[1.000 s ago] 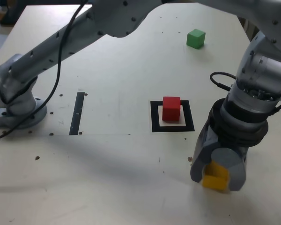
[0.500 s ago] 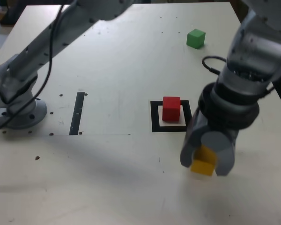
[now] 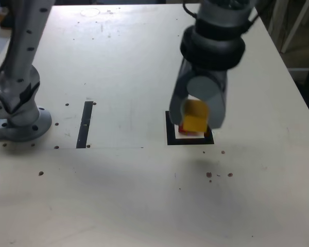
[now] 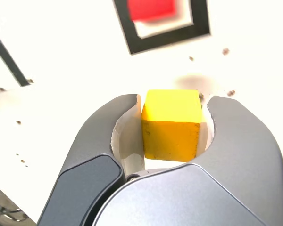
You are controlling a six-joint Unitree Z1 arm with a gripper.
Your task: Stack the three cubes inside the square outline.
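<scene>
Yellow cube hanging in my claw beside the square outline

I am grasping the yellow cube [image 3: 195,116] in the gripper [image 3: 197,122], its two curved fingers closing around opposite sides. I am holding it above the table [image 3: 118,195], and a soft shadow is falling on the surface just outside the square outline [image 3: 190,141]. In the exterior view the cube is overlapping the outline, but in the wrist view it is showing clear of the black frame, so I am reading it as hovering near the square rather than straight above it.

The red cube [image 4: 153,7] is sitting inside the outline, on the white centre; in the exterior view the yellow cube and the gripper are mostly hiding it. The black tape strip [image 3: 84,125] is lying well apart from the outline, toward the exterior view's left. Farther that way from the square, the arm's base [image 3: 23,126] is standing on the table. Small dark marks are dotting the surface around the outline. The gripper is looking blurred in the exterior view.
</scene>
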